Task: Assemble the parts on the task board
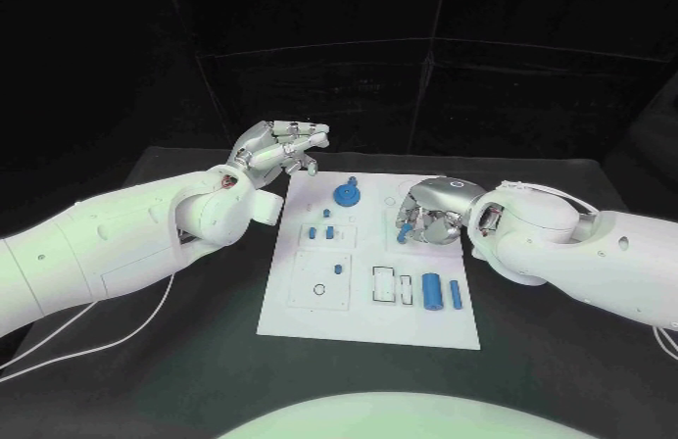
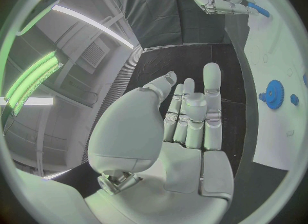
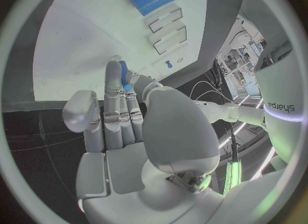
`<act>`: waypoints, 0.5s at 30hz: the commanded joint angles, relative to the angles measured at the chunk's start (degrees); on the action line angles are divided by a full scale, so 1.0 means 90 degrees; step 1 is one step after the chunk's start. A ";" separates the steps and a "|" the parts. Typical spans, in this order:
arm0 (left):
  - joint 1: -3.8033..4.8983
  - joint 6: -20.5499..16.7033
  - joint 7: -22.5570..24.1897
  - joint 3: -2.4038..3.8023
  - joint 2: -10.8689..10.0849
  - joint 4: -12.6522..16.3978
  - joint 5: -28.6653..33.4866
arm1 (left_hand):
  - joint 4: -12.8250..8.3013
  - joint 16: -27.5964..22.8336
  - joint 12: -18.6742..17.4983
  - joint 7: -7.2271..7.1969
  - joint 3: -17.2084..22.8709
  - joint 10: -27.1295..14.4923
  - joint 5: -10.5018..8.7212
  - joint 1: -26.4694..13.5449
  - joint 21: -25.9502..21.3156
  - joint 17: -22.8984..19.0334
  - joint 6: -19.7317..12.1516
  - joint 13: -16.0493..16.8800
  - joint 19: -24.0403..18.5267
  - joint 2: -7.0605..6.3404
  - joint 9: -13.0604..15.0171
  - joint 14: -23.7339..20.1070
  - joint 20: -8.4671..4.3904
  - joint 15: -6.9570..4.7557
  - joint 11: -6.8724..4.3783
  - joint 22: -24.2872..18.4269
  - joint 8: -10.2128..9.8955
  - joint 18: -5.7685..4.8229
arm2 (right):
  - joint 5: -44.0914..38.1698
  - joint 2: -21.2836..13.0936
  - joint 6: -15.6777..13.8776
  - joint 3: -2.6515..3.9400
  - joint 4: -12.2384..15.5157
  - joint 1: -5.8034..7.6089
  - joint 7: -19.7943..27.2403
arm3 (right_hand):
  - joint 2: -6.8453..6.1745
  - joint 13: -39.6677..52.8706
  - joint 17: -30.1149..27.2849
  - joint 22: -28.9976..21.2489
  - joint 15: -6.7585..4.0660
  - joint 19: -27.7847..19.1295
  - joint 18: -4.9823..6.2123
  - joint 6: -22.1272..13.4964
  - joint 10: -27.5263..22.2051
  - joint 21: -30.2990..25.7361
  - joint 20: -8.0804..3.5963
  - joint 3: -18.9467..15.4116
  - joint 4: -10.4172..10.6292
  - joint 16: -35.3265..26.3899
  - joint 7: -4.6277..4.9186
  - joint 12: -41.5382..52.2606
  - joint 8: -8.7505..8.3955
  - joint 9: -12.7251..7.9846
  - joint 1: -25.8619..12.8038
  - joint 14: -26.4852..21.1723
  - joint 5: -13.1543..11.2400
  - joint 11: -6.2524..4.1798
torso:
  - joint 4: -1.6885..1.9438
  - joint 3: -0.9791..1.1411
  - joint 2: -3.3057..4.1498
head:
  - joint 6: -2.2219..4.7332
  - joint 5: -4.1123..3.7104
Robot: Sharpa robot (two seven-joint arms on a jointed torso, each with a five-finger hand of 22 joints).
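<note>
The black desk [image 1: 169, 361] carries the white board [image 1: 370, 317], with blue parts lying on it, among them a gear [image 1: 348, 199] and two cylinders [image 1: 432, 289]. The right hand [image 1: 428, 214] pinches a small blue peg [image 3: 123, 75] over the board's right side; it should be lowered upright and squarely into its hole. The left hand [image 1: 283, 145] hovers off the board's far left corner, fingers apart and empty.

A flat white rectangular task board [image 1: 370, 321] lies on a matte black table [image 1: 169, 361]. On the board, the round toothed gear [image 1: 349, 198], two upright-lying cylinders [image 1: 432, 289] and several small pegs [image 1: 320, 231] are bright blue. Both many-fingered metal hands, left [image 1: 280, 146] and right [image 1: 431, 213], are silver on glossy white arms [image 1: 99, 253]. A slim blue peg [image 3: 124, 77] shows between the right hand's silver fingers.
</note>
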 commanded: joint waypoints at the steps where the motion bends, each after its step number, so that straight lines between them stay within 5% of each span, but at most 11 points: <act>1: 0.0009 0.0062 0.0036 0.0004 -0.0001 0.0002 0.0021 | -0.0001 0.0018 0.0022 0.0000 -0.0024 -0.0031 -0.0019 0.0014 -0.0038 0.0004 -0.0055 0.0006 0.0019 0.0022 0.0005 0.0006 0.0007 0.0043 0.0009 -0.0006 0.0041 0.0037 | 0.0109 -0.0111 -0.0511 0.0014 0.0252 0.0034 0.0045 | -0.0001 0.0004 0.0008 0.0000 -0.0044 0.0013 -0.0055 0.0029 0.0022 0.0023 -0.0023 0.0047 0.0004 -0.0027 0.0026 -0.0025 -0.0001 -0.0013 -0.0030 0.0012 0.0003 0.0004 | 0.0018 -0.0009 0.0001 | 0.0001 -0.0019; 8: 0.0008 0.0066 0.0040 0.0004 0.0014 -0.0006 0.0020 | -0.0001 0.0018 0.0022 0.0000 -0.0024 -0.0031 -0.0019 0.0014 -0.0038 0.0004 -0.0055 0.0006 0.0019 0.0022 0.0005 0.0006 0.0007 0.0043 0.0009 -0.0006 0.0041 0.0037 | 0.0267 -0.0106 -0.0665 0.0028 0.0628 0.0065 0.0139 | -0.0025 0.0006 0.0010 0.0013 -0.0046 0.0016 -0.0057 0.0032 0.0027 0.0033 -0.0024 0.0070 -0.0009 -0.0027 0.0025 -0.0036 -0.0005 -0.0015 -0.0035 0.0011 0.0003 0.0003 | 0.0015 -0.0001 0.0016 | -0.0009 0.0015; 13: 0.0007 0.0066 0.0041 0.0004 0.0035 -0.0012 0.0020 | -0.0001 0.0018 0.0022 0.0000 -0.0024 -0.0031 -0.0019 0.0014 -0.0038 0.0004 -0.0055 0.0006 0.0019 0.0022 0.0005 0.0006 0.0007 0.0043 0.0009 -0.0006 0.0041 0.0037 | 0.0377 0.0316 -0.0646 0.0027 0.0604 0.0064 0.0375 | -0.0052 0.0006 0.0012 0.0015 -0.0045 0.0014 -0.0057 0.0023 0.0026 0.0037 -0.0025 0.0104 -0.0024 -0.0029 0.0035 -0.0057 -0.0018 -0.0020 -0.0042 0.0011 0.0010 0.0009 | -0.0004 -0.0006 0.0010 | -0.0022 0.0037; 15: 0.0007 0.0072 0.0041 0.0004 0.0052 -0.0011 0.0020 | -0.0001 0.0020 0.0031 0.0000 -0.0026 -0.0036 -0.0018 0.0019 -0.0041 0.0003 -0.0057 0.0008 0.0021 0.0030 0.0006 0.0006 0.0008 0.0043 0.0009 -0.0008 0.0045 0.0037 | 0.0400 0.0535 -0.0619 0.0025 0.0556 0.0050 0.0473 | -0.0059 0.0006 0.0014 0.0013 -0.0044 0.0011 -0.0056 0.0015 0.0022 0.0036 -0.0024 0.0118 -0.0029 -0.0029 0.0040 -0.0067 -0.0026 -0.0022 -0.0046 0.0012 0.0019 0.0013 | 0.0021 -0.0003 0.0010 | -0.0031 0.0051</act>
